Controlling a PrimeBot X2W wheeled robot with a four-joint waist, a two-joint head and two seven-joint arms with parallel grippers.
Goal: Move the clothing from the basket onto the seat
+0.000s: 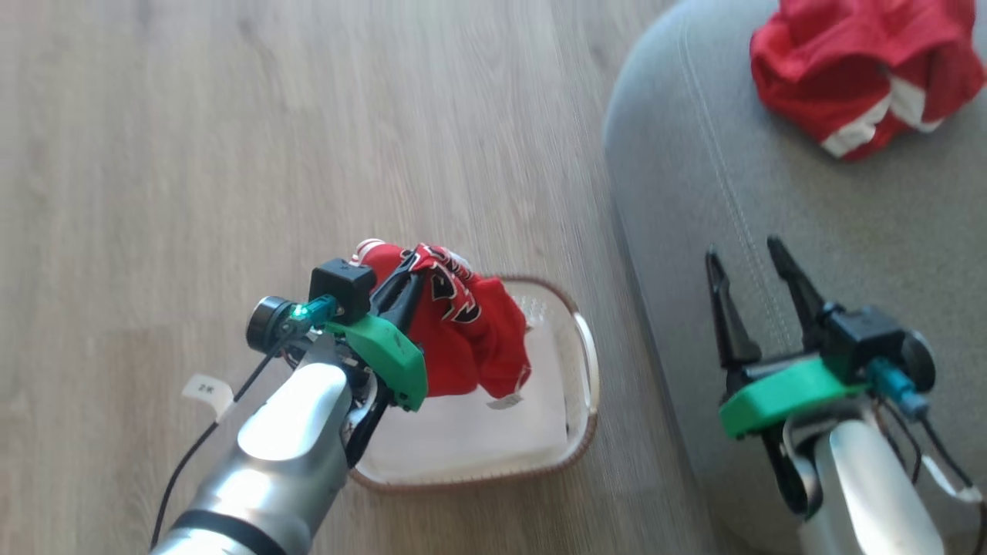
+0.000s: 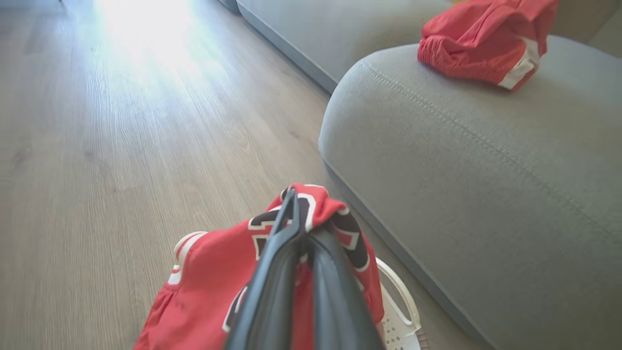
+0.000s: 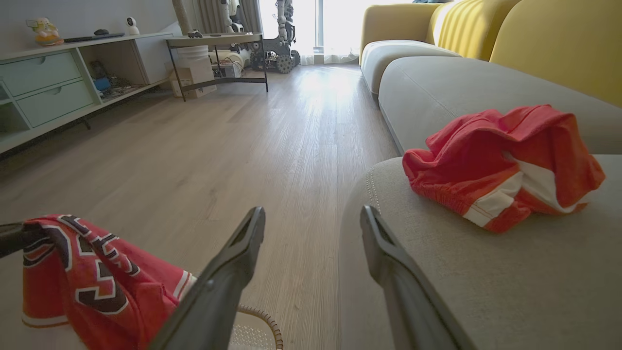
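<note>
Looking down from the head view, the basket (image 1: pixel 590 362) sits on the wood floor (image 1: pixel 193 154) just beside the seat (image 1: pixel 848 231), its pale inside on show. The right wrist view adds the room beyond: a drawer unit (image 3: pixel 48 87) and yellow sofa backs (image 3: pixel 559 43). Red shorts (image 1: pixel 856 62) lie bunched on the seat. Now the left hand (image 1: pixel 405 287): clamped tight on the numbered jersey (image 1: pixel 470 339), which hangs over the basket. And the right hand (image 1: pixel 742 250) hovers above the seat's edge, fingers spread wide, holding nothing.
</note>
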